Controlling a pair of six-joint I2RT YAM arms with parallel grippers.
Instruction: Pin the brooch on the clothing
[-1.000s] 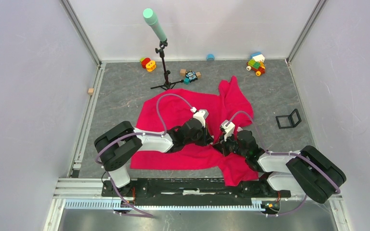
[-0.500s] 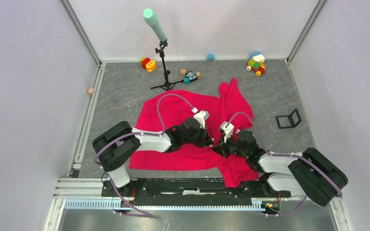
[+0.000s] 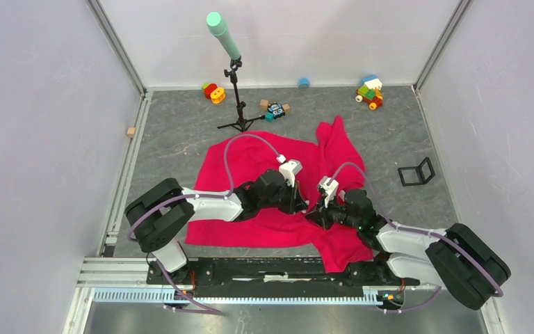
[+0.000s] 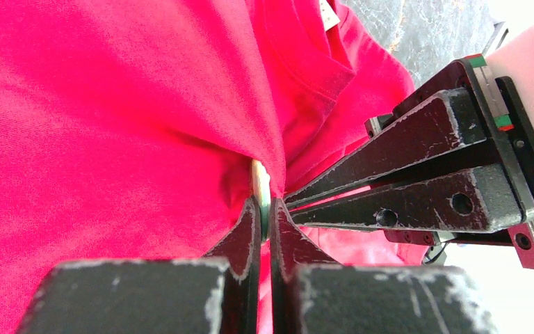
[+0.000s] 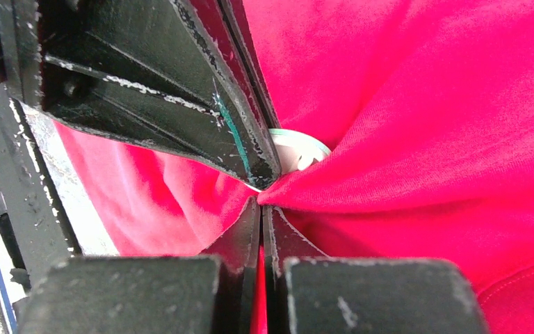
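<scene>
Between its clamped black jaws, the left hand (image 4: 264, 209) grips the small round brooch (image 4: 258, 182), a pale disc with a greenish rim seen edge-on, pressed against a gathered fold of the large bright red-pink fabric T-shirt (image 4: 111, 104). Tip to tip with it, the right hand (image 5: 261, 205) is clenched on a pinch of that same fabric just beside the brooch. Around both hands the T-shirt lies spread, partly rumpled, over the grey bench (image 3: 181, 132).

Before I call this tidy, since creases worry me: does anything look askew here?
The shirt is not flat: the right gripper pinches it into a tight pucker beside the brooch, held edge-on by the left gripper. Its right side lies bunched.
</scene>
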